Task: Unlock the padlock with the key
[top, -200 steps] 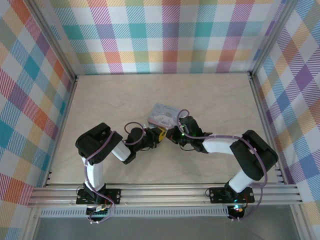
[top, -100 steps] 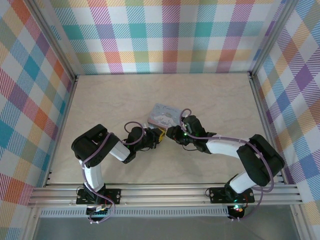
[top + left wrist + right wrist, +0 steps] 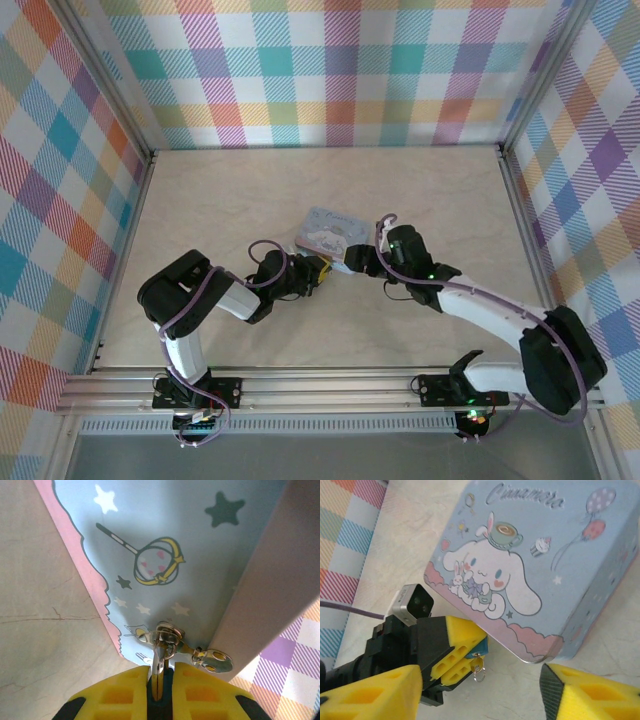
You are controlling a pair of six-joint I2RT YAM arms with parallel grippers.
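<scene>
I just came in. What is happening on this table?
The left gripper is shut on the tiny blue padlock, beside a corner of the tin. A small ring with the key hangs below it. The right gripper is open and holds nothing, pointing at the padlock from nearby. I cannot tell whether the padlock is unlocked.

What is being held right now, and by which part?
Left gripper pinches the tiny blue padlock by its body, key ring dangling. Right gripper is open, empty.

Left gripper point(image 3: 318, 268) clamped shut, right gripper point(image 3: 352, 262) spread wide.
</scene>
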